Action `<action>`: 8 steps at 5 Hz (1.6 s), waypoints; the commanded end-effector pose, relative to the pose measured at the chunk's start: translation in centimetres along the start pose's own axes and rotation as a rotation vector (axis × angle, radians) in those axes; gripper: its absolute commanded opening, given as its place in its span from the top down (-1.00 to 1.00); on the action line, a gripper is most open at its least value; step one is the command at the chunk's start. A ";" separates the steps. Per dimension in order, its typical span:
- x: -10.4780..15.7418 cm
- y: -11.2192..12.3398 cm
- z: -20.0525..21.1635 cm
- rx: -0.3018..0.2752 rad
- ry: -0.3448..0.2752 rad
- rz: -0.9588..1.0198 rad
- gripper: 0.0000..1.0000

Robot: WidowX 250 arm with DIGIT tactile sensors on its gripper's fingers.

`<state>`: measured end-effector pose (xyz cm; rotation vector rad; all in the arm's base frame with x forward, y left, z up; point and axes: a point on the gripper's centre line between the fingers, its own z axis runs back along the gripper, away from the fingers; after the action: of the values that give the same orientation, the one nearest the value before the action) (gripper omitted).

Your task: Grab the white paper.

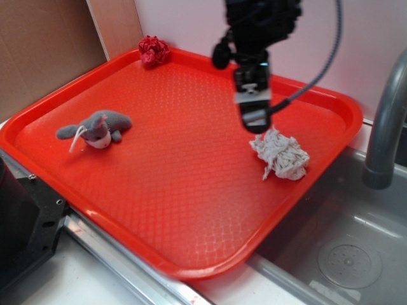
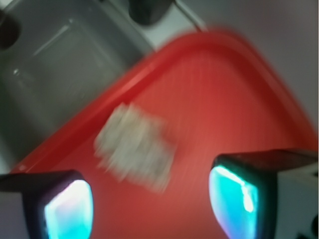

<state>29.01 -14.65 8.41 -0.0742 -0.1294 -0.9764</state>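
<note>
Exterior: red tray (image 1: 159, 210) with white paper (image 1: 281, 154), grey plush toy (image 1: 96, 129).

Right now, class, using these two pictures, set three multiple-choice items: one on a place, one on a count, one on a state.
1. Where does the white paper lie on the red tray?
A. near the sink-side edge
B. beside the grey plush toy
C. in the sink

2. How many things lie on the tray?
A. two
B. three
C. five

3. The hand is:
A. shut on the paper
B. open, holding nothing
C. gripping the red wad

Key: 1 A, the paper sits by the sink-side rim. 2 B, toy, red wad, paper. 3 B, the fingers stand apart with bare tray between.
</note>
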 end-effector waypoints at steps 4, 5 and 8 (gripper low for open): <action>-2.2 -4.0 -1.4 -0.048 -0.036 -0.399 -1.00; -1.2 -4.3 -3.7 -0.052 -0.028 -0.436 -1.00; -1.0 -3.8 -4.5 0.004 -0.001 -0.298 1.00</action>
<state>27.17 -15.48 2.18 -0.0590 -0.0968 -1.2833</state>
